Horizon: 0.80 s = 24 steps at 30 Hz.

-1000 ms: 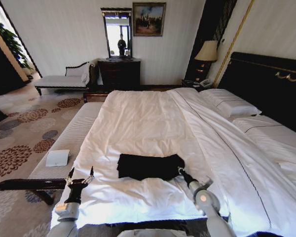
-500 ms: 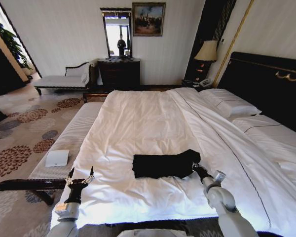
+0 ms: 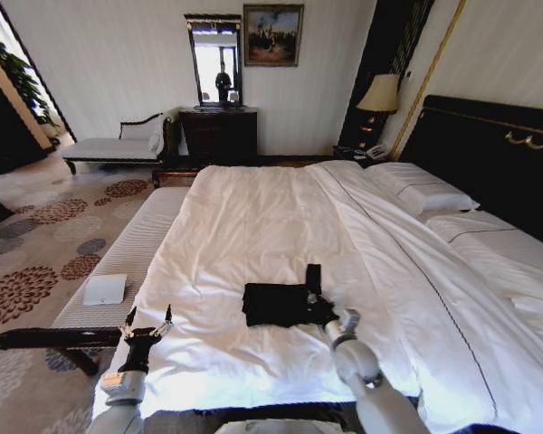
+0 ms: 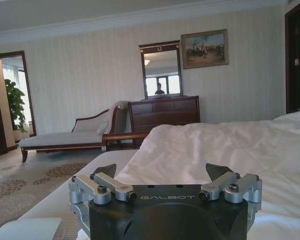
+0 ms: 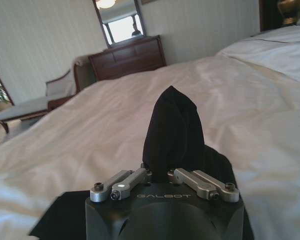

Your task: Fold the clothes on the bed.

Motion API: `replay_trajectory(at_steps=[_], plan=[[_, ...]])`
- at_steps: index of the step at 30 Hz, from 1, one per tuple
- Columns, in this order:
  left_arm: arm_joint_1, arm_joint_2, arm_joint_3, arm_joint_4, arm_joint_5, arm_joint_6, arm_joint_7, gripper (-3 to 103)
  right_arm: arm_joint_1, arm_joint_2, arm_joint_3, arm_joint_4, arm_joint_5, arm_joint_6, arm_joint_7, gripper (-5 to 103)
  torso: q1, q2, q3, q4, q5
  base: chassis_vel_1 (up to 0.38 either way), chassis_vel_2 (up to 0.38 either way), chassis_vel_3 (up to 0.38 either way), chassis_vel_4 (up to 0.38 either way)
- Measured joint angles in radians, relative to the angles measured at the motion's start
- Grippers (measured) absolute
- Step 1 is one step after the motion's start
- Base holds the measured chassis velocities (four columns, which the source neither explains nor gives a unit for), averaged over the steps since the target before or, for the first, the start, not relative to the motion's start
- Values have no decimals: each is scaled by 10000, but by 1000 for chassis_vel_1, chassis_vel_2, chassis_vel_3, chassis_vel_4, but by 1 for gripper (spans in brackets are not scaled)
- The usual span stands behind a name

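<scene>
Black T-shirt (image 3: 276, 304), white bed (image 3: 253, 226), pale striped bench (image 3: 127, 262), floral-patterned carpet (image 3: 36, 262)

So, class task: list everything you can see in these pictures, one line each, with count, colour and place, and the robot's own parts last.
T-shirt: one, black, near foot of bed, one edge lifted.
Bed: one, white, centre.
Pillows: two, white, by the headboard.
Headboard: one, dark, right.
Bench: one, pale striped, left of bed.
Dresser: one, dark, far wall.
Mirror: one, above dresser.
Painting: one, far wall.
Lamp: one, cream shade, bedside.
Left hand: open, over bed edge.
Right hand: shut on T-shirt.
</scene>
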Motion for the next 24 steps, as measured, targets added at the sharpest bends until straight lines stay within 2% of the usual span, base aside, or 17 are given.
replay_trajectory(at_steps=[9,13,16,24], plan=[[-1,0,0,0,0,0,0,100,323,539,-495,-549,174,164,5,7,0,0,0,0,2,0,0,0,0],[0,0,0,0,0,0,0,100,626,750,-640,-883,710,109,75,7,0,0,0,1,1,0,0,0,0],[0,0,1,0,0,0,0,100,655,857,-661,-953,1048,23,102,7,0,0,0,0,3,0,0,0,0],[0,0,0,0,0,0,0,100,629,912,-1049,-1287,1170,-13,49,7,0,0,0,0,3,0,0,0,0]])
